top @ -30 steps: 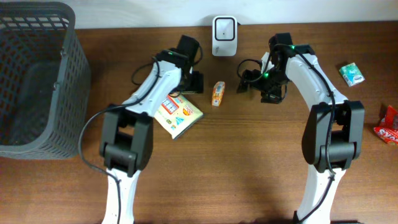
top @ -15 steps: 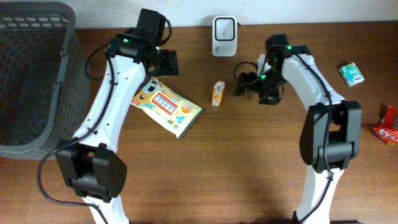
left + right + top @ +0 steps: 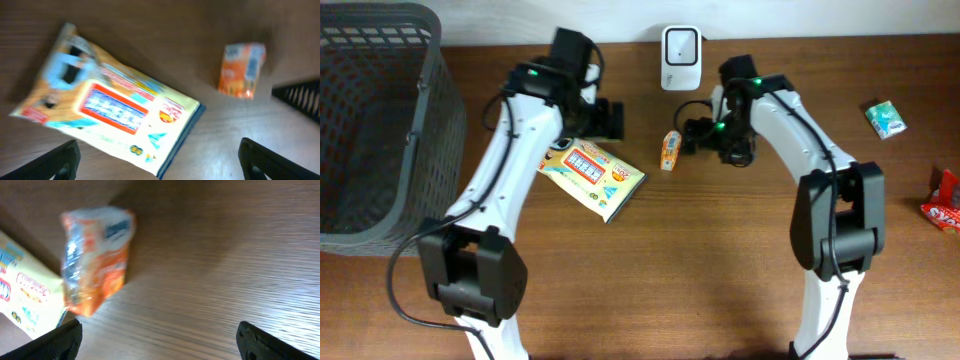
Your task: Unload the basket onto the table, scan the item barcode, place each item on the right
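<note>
Right gripper (image 3: 159,339): my jaws spread, empty | small orange foil packet (image 3: 95,260) just left | left gripper (image 3: 160,161) spread too, near flat yellow pouch (image 3: 110,100)

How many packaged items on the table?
4: yellow pack left of centre, small orange pack mid-table, green pack upper right, red pack cut off at right edge. Basket may hide more.

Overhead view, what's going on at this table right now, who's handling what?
Two robot arms are at a wooden table, set to scan an item's barcode. The right gripper is open, just to the right of the small orange packet, and is not holding it. The left gripper is open too, near the flat yellow pack, which lies on the table. The white scanner stands at the back edge. Nothing is held up to it yet.
</note>
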Motion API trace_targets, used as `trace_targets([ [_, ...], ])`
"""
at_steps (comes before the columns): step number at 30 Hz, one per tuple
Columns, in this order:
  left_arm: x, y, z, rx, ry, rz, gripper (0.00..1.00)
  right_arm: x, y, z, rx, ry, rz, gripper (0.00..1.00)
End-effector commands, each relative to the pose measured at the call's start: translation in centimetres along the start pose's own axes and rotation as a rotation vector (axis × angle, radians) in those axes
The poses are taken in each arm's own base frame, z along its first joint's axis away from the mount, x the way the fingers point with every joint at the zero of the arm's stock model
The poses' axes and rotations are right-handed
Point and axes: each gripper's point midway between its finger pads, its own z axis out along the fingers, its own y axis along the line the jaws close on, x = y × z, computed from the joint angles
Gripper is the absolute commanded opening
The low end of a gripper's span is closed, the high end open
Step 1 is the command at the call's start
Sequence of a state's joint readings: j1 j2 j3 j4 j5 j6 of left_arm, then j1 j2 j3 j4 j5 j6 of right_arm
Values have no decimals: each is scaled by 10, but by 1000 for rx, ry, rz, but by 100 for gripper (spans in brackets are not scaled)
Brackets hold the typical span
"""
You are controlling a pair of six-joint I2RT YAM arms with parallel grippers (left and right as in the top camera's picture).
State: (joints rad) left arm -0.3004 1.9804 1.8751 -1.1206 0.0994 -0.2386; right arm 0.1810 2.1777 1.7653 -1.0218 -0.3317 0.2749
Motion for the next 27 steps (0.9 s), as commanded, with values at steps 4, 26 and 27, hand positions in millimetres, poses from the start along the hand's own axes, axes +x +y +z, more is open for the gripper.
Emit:
trace_targets([
  [4,34,-33,52,37,119,132,99,-16,-77,-32,33,-44,239,98],
  [26,35,20,123,-130,178,149,99,-24,-122,-48,43,-86,335,98],
  [27,32,31,122,-138,174,100,99,-24,-122,-48,42,-86,335,99],
])
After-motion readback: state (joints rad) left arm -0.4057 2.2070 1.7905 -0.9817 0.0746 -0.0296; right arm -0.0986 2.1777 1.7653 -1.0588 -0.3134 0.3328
